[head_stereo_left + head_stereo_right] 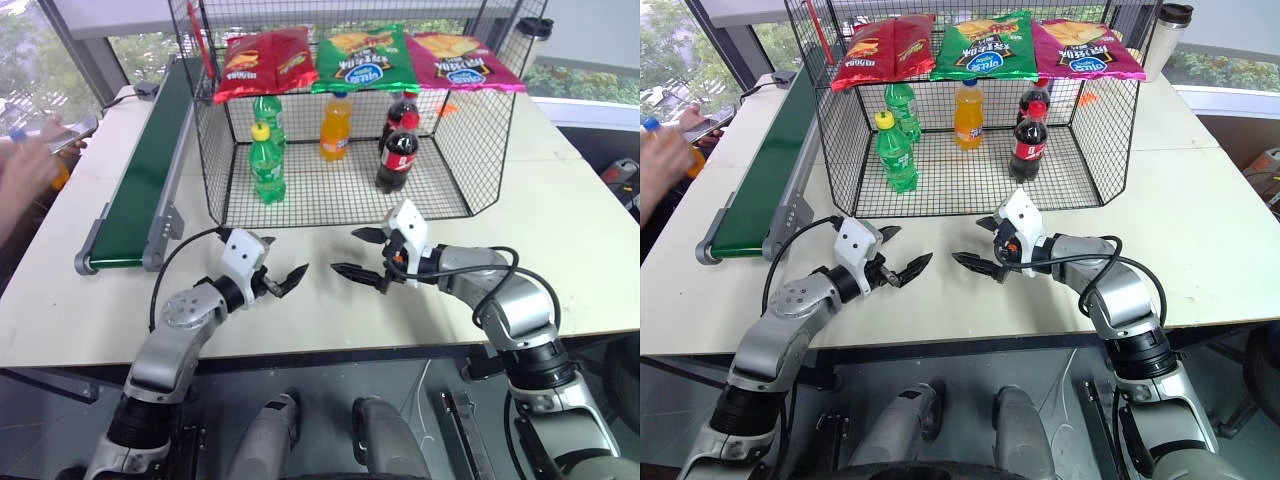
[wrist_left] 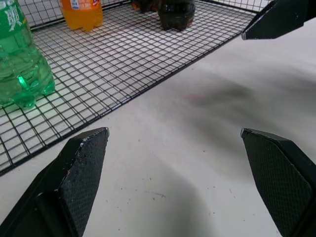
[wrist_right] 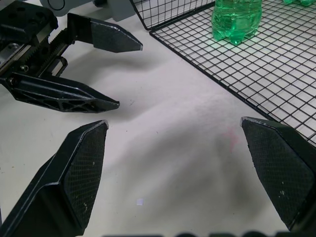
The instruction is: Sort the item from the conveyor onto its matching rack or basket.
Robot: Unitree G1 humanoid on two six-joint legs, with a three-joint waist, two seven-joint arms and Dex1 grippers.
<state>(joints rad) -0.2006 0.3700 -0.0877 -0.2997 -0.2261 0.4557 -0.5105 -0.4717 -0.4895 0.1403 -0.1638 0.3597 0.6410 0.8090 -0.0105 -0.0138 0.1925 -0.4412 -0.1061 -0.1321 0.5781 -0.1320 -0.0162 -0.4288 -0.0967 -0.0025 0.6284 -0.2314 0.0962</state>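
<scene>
Both grippers spread wide and holding nothing: left gripper and right gripper poised tip to tip, apart, just above the bare white table in front of the black wire-mesh cage. Inside the cage, on the mesh floor: orange soda bottle upright at the back middle, two green bottles to its left, two cola bottles to its right; three chip bags flat on the top shelf. Off left, dark green conveyor lying bare, with a person's hand beside its far side, holding a phone.
</scene>
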